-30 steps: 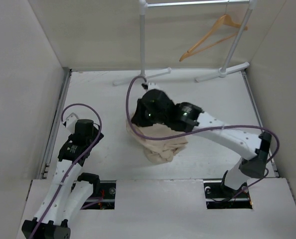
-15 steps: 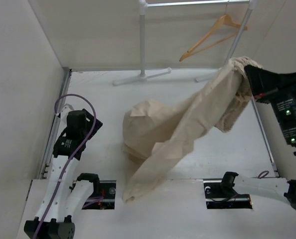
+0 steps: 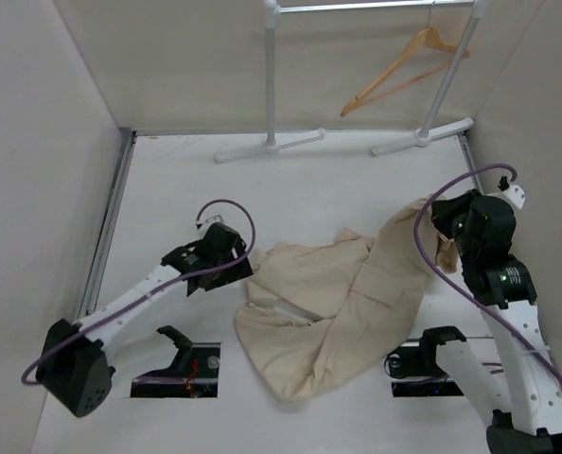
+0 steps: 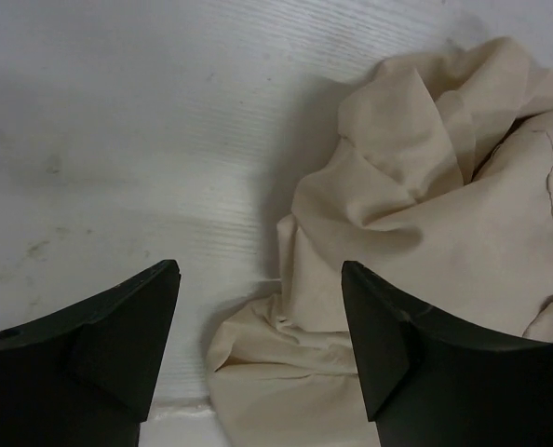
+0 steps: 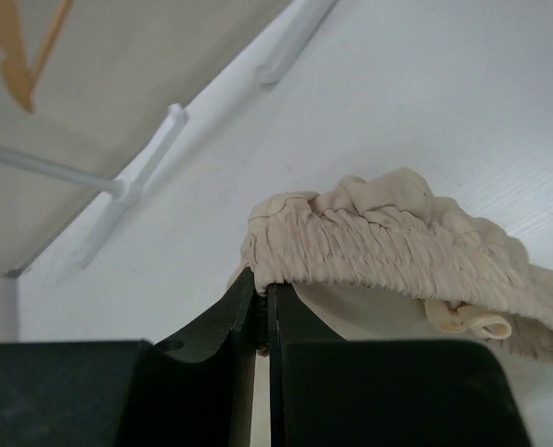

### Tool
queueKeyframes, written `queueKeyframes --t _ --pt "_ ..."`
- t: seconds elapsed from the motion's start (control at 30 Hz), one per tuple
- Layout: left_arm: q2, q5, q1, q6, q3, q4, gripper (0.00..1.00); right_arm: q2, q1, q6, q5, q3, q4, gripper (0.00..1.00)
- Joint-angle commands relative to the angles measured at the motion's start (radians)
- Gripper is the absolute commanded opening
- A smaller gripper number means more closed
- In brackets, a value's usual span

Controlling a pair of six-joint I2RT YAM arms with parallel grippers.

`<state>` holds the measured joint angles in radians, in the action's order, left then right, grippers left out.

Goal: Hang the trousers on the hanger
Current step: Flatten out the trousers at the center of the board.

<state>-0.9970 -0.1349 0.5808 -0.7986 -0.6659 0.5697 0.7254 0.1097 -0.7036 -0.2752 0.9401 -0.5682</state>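
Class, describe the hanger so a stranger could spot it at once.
Find the white rack standing at the back. The hanger hangs tilted from its top rail, beside the right pole. It alone is an orange-tan wooden triangle among white poles.

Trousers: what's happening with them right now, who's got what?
The right gripper is shut on the gathered waistband of the beige trousers at the table's right side, while the rest of the cloth lies crumpled on the table. The left gripper is open, low at the cloth's left edge and gripping nothing. The hanger hangs bare on the white rack at the back, so nothing is on it yet.
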Motion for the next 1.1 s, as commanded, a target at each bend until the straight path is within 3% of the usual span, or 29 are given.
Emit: queueKeyframes --t 0.0,0.1,0.13,0.23,0.27,0.33,0.47,0.63,0.73,0.87,0.97,1.07 --pt "-0.127 -0.046 0.067 -0.03 -0.004 -0.155 0.7 -0.041 0.027 -0.051 0.105 0.031 0.105 0.02" --pt "-0.268 -0.016 0.098 -0.027 -0.034 -0.29 0.69 -0.017 0.087 -0.066 0.126 0.026 0.111 0.03" --pt "-0.308 -0.008 0.101 -0.028 -0.043 -0.324 0.62 -0.011 0.119 -0.069 0.122 0.023 0.113 0.03" --pt "-0.374 -0.034 0.084 -0.034 -0.078 -0.338 0.18 0.0 0.198 -0.076 0.097 0.019 0.116 0.03" --pt "-0.362 -0.057 0.057 -0.037 -0.093 -0.32 0.11 0.006 0.221 -0.077 0.087 0.022 0.113 0.03" --pt "-0.275 -0.127 -0.015 -0.037 -0.142 -0.239 0.07 0.022 0.261 -0.08 0.083 0.045 0.107 0.03" --pt "-0.099 -0.21 -0.268 0.051 -0.344 -0.047 0.06 0.06 0.382 -0.083 0.079 0.169 0.09 0.03" --pt "-0.109 -0.183 -0.514 0.176 -0.662 0.085 0.1 0.08 0.452 -0.063 0.045 0.305 0.074 0.03" --pt "-0.193 -0.196 -0.543 0.214 -0.768 0.107 0.17 0.049 0.379 -0.069 0.054 0.231 0.071 0.03" --pt "-0.414 -0.192 -0.536 0.24 -0.837 0.043 0.33 0.0 0.243 -0.08 0.125 0.047 0.134 0.02" --pt "-0.575 -0.134 -0.47 0.248 -0.937 0.113 0.42 0.005 0.103 -0.08 0.152 -0.052 0.174 0.02" --pt "-0.527 -0.187 -0.347 0.245 -0.859 0.121 0.56 0.023 -0.055 -0.08 0.165 -0.118 0.166 0.01"
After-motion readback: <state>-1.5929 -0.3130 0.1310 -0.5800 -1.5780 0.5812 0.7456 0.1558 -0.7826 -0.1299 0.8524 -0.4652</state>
